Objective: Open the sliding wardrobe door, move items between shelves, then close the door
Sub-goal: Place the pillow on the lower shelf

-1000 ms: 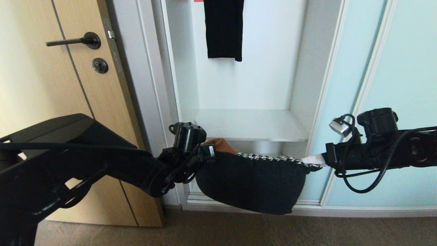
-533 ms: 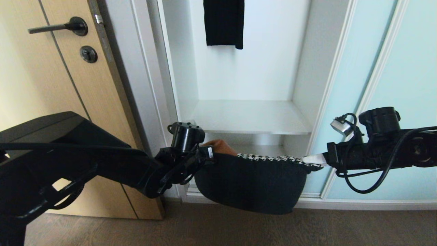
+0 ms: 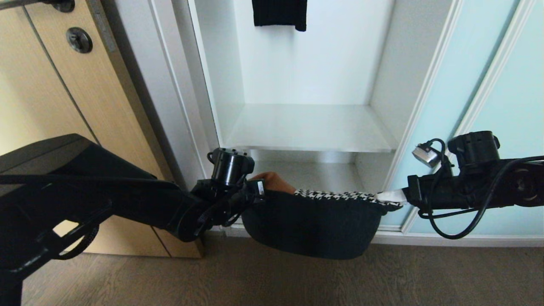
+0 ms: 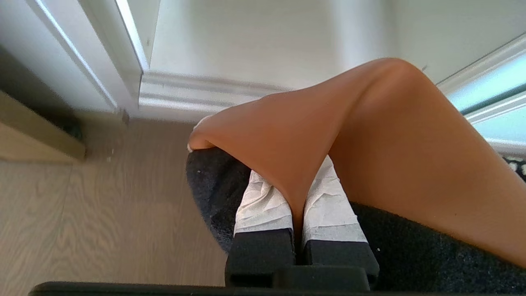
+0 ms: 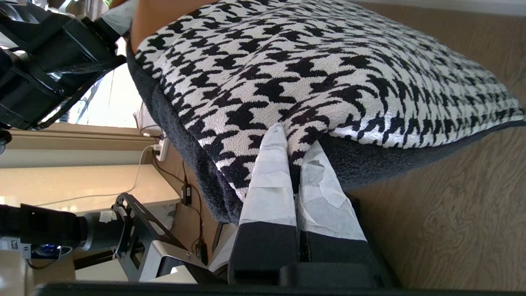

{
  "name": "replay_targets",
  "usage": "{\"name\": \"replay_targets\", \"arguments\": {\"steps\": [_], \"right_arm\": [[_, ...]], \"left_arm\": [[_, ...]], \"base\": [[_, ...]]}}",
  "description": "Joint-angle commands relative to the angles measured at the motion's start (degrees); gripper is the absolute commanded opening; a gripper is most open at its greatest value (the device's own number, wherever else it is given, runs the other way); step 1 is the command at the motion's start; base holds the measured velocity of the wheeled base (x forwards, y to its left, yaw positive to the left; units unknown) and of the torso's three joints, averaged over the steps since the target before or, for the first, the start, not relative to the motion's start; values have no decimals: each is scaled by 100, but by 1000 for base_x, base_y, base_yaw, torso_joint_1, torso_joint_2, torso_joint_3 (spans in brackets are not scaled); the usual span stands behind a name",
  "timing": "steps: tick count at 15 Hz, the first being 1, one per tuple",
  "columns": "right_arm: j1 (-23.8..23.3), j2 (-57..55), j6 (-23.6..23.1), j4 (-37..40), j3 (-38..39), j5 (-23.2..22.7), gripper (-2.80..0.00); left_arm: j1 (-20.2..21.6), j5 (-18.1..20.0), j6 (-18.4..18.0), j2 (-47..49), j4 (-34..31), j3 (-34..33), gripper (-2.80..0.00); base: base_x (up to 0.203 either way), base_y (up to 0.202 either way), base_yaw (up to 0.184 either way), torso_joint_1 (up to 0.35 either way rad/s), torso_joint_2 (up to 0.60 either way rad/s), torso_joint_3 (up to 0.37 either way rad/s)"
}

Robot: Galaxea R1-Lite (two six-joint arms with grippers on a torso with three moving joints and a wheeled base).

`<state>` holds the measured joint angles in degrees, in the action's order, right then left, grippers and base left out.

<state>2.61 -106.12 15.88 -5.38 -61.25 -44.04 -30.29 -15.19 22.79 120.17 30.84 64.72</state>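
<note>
The patchwork cushion hangs between my two grippers in front of the open wardrobe, black underside toward the head camera. My left gripper is shut on its brown leather corner, the fabric pinched between the white-taped fingers. My right gripper is shut on the houndstooth corner, its tips squeezing the edge seam. The cushion is level with the lower shelf, under the upper shelf. The sliding wardrobe door stands pushed to the right.
A black garment hangs at the top of the open bay. The light wood hinged door is at the left, behind my left arm. Wood floor runs below the cushion. A desk and cables show in the right wrist view.
The whole head view has shifted: wardrobe, shelves and wood door slid upward in the picture, showing more of the lower shelf. Both grippers keep their hold on the cushion.
</note>
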Motion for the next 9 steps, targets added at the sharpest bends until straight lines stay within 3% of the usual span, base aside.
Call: {"name": "replay_targets", "arguments": {"steps": [1, 9], "right_arm": [[3, 4, 12, -27, -27, -26, -280], [3, 4, 12, -42, -27, -26, -280]], "left_arm": [[1, -10, 15, -4, -68, 14, -280], [-3, -2, 15, -12, -78, -30, -280]], "base": [[0, 0, 0, 8, 6, -193], [0, 0, 0, 5, 3, -199]]}}
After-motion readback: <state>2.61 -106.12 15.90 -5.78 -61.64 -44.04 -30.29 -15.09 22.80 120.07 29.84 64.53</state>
